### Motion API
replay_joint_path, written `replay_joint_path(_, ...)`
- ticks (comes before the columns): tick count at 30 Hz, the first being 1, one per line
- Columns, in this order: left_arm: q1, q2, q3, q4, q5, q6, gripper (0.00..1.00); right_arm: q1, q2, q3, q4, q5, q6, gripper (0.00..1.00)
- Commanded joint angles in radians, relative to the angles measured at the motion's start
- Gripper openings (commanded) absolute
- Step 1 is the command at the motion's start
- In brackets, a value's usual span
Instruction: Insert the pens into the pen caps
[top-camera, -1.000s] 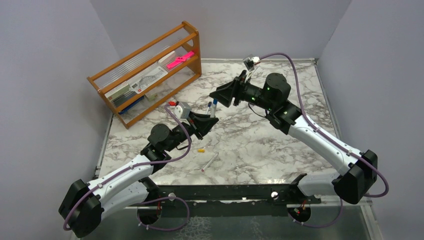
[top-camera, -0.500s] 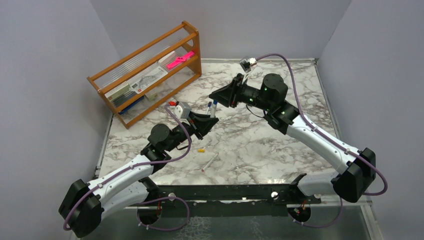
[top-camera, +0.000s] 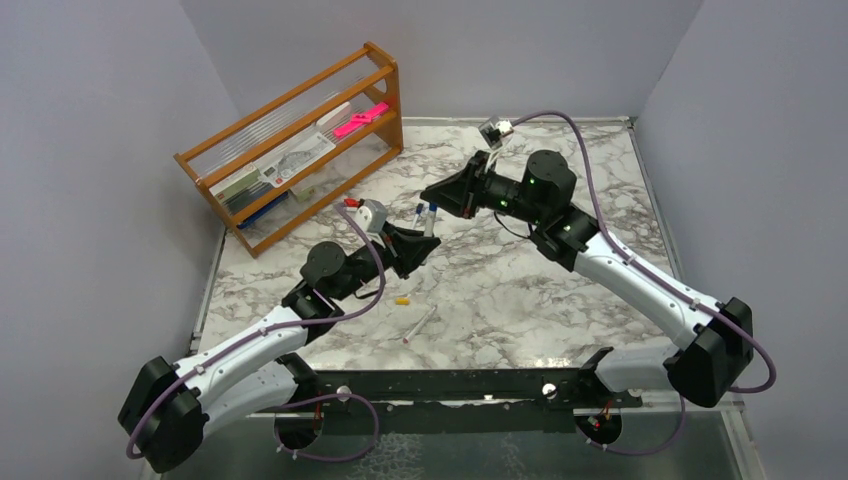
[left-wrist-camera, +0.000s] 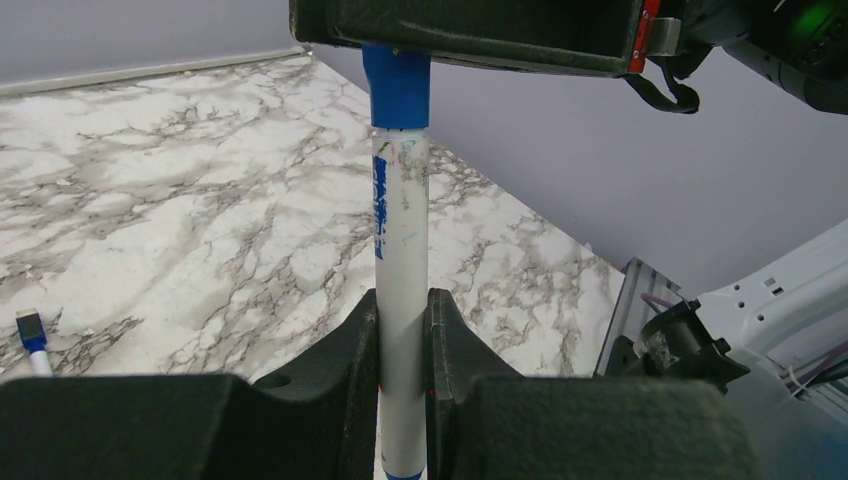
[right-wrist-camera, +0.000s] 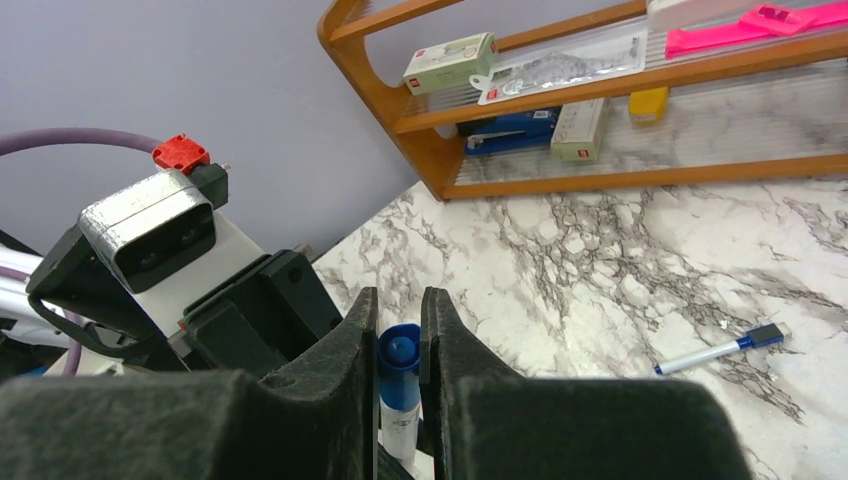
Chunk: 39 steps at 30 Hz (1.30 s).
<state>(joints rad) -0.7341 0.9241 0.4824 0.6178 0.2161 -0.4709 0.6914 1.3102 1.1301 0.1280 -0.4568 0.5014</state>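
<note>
1. Loose pen (top-camera: 420, 325): white barrel, lying flat on the worktop (top-camera: 520, 290), nearest the arm bases. No cap can be made out on it.

2. Yellow cap (top-camera: 403, 299): just beyond the loose pen, apart from any pen.

3. Left hand (left-wrist-camera: 402, 310): closed narrow on the lower barrel of the held pen (left-wrist-camera: 402, 230).

4. Held pen: raised off the worktop. Its long axis runs straight from the left hand to the right hand. Its far end enters the blue cap (left-wrist-camera: 397, 90).

5. Right hand (right-wrist-camera: 398, 300): pinched on the blue cap, above the left hand, with bare barrel between the two.

6. Relation of note: cap and barrel look coaxial, and the cap's mouth meets the barrel. How deep it is seated cannot be told. Any further push probably has to run along this axis, hand toward hand. A sideways load would likely cock the cap.

7. Third pen (right-wrist-camera: 715, 352): blue end, flat on the worktop near the meeting hands.

8. Wooden rack (top-camera: 380, 60): far left, well apart.
</note>
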Motion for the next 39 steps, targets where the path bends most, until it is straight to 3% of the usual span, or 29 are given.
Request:
replay_joint_path(1,0.001,-0.014,0.082,0.043,-0.043,0.021,0.00,0.015,-0.029,-0.048,-0.073,-0.076,-0.021,0.02)
replay_joint_path(10,0.001,-0.032,0.163,0.054,-0.129,0.095,0.00,0.032,-0.062,-0.133,-0.113,-0.092,-0.022,0.01)
replay_joint_path(22,0.001,0.056,0.300,0.113,-0.083,0.146,0.00,0.111,-0.058,-0.270,-0.094,-0.061,-0.005,0.01)
replay_joint_path(39,0.001,0.061,0.391,0.132,-0.124,0.209,0.00,0.121,-0.089,-0.447,-0.085,-0.009,-0.005,0.02)
